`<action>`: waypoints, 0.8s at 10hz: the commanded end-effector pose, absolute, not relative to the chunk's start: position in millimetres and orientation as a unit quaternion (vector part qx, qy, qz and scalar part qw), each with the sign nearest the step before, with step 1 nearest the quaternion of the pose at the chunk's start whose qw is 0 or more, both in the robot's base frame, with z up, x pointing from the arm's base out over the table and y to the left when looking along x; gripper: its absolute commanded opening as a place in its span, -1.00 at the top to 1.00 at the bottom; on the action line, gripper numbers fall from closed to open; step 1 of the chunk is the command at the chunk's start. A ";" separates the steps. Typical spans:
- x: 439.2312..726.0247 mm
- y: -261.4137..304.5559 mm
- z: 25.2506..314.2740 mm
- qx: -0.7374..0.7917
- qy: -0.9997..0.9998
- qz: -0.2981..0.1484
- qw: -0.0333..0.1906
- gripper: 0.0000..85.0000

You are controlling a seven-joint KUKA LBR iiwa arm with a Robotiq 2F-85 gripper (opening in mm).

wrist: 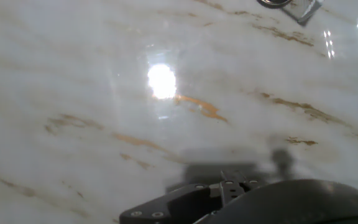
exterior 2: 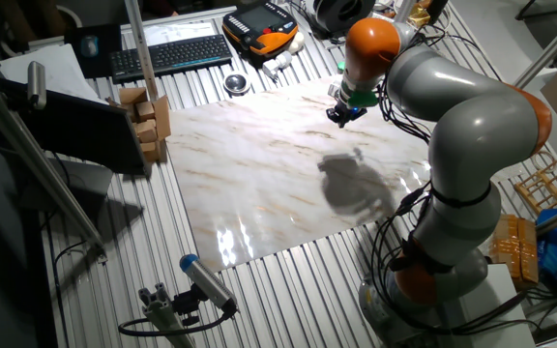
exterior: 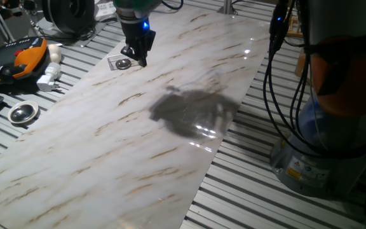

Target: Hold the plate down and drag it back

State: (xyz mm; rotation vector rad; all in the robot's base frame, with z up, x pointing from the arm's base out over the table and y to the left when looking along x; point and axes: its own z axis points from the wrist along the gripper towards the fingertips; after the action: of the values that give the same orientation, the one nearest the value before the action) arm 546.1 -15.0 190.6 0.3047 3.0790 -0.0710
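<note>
The plate is a small shiny silver disc lying on a clear flat rectangular piece at the far left edge of the marble board. My gripper hangs just to the right of the plate, tips well above the board and not on the disc. Its dark fingers look pressed together with nothing between them. In the hand view only a sliver of the plate shows at the top edge, well ahead of the gripper body. From the other fixed view my gripper is seen high over the board's far side.
The marble board lies on a slatted metal table. A larger round metal dish sits off the board to the left, beside a white plug and an orange pendant. Cables and the arm base stand at the right.
</note>
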 end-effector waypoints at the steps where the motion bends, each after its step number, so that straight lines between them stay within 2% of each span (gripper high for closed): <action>1: 549.5 -19.0 191.4 0.105 0.994 -0.023 0.024 1.00; 5: 556.8 -26.0 190.8 0.136 0.989 -0.036 0.038 1.00; 7: 559.2 -23.8 193.4 0.157 0.985 -0.048 0.053 1.00; 8: 563.2 -22.3 197.3 0.164 0.984 -0.048 0.053 1.00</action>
State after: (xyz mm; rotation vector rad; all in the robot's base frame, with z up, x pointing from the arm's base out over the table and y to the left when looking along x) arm 563.2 -22.4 197.2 0.4984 2.9917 -0.1474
